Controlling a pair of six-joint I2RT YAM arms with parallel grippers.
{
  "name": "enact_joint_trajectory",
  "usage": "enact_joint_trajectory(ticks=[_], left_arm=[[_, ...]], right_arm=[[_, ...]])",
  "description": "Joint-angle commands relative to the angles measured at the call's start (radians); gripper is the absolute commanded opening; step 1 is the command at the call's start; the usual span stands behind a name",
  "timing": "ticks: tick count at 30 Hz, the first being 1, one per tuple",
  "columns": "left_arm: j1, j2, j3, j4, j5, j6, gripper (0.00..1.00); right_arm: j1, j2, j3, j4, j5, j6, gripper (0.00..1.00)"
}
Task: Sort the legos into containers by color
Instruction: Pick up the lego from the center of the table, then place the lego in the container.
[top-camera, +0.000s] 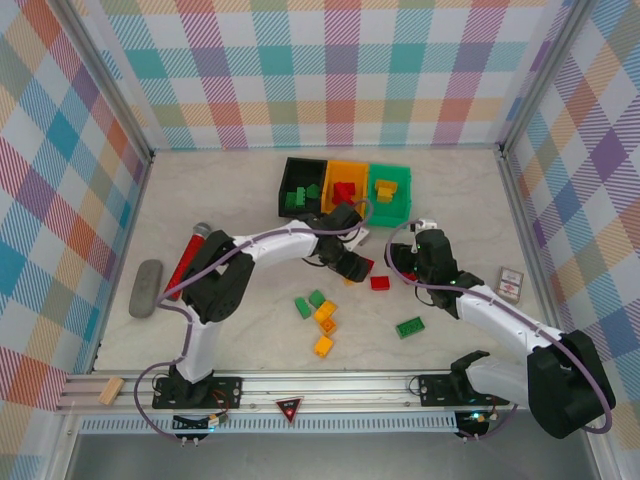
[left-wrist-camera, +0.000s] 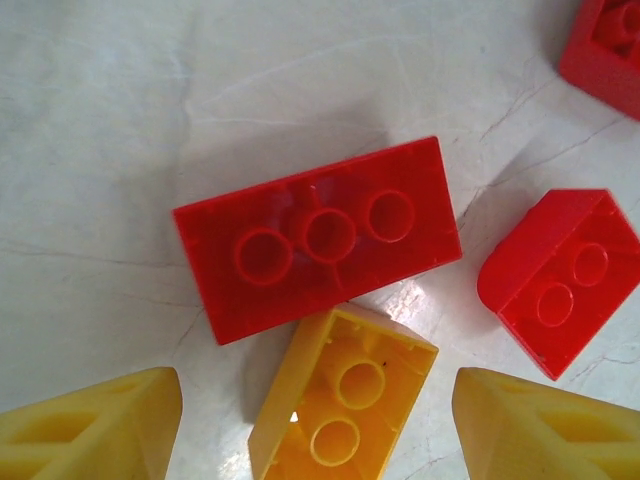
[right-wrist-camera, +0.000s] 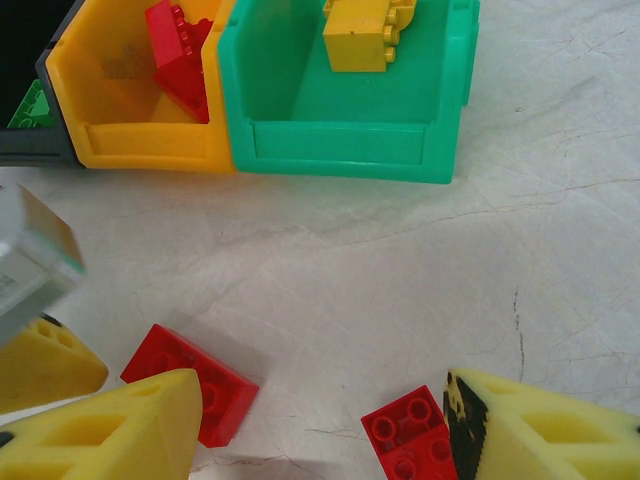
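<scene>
The containers stand in a row at the back: black bin (top-camera: 298, 186), orange bin (top-camera: 345, 184) and green bin (top-camera: 391, 190). My left gripper (top-camera: 352, 266) (left-wrist-camera: 318, 390) is open and low over the table. An upturned yellow-orange brick (left-wrist-camera: 340, 400) lies between its fingers (left-wrist-camera: 90, 430), with a gap on each side. A long red brick (left-wrist-camera: 318, 238) and a smaller red one (left-wrist-camera: 560, 280) lie just beyond. My right gripper (top-camera: 412, 262) (right-wrist-camera: 322, 390) is open over bare table, a red brick (right-wrist-camera: 200, 390) by one finger and another red one (right-wrist-camera: 405, 435) by the other.
The black bin (right-wrist-camera: 20, 130) holds green bricks, the orange bin (right-wrist-camera: 140, 110) red ones, the green bin (right-wrist-camera: 350, 120) a yellow one. Loose green and orange bricks (top-camera: 322, 318) lie nearer me. A red-and-grey stick (top-camera: 187, 262), a grey cylinder (top-camera: 146, 288) and a small card (top-camera: 511, 284) lie at the sides.
</scene>
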Motion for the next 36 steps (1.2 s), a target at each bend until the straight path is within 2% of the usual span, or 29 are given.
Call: enact_joint_trajectory(ticks=[1,4,8,13,22,28,36], left_arm=[[-0.043,0.022,0.034,-0.1,-0.064,0.066,0.72],[-0.049,0.032,0.034,-0.103,-0.089,0.073,0.71],[-0.056,0.04,0.045,-0.112,-0.089,0.074,0.6],[-0.062,0.042,0.055,-0.119,-0.104,0.073,0.42],[-0.065,-0.076,-0.003,-0.037,-0.092,0.048,0.39],[-0.064,-0.108,0.047,-0.022,-0.076,0.018,0.37],[-0.059,-0.031,0.261,-0.085,-0.209,-0.06,0.35]], right_arm=[[-0.008,0.0,0.013,0.024,-0.009,0.011,0.66],[-0.008,0.001,0.018,0.016,-0.008,0.01,0.66],[-0.008,0.003,0.014,0.019,-0.007,0.01,0.66],[-0.008,-0.002,0.011,0.025,-0.008,0.012,0.66],[-0.008,-0.006,0.013,0.017,0.001,0.014,0.66],[-0.013,0.006,0.022,0.006,0.008,0.02,0.66],[-0.051,0.01,0.032,-0.039,0.02,0.058,0.66]])
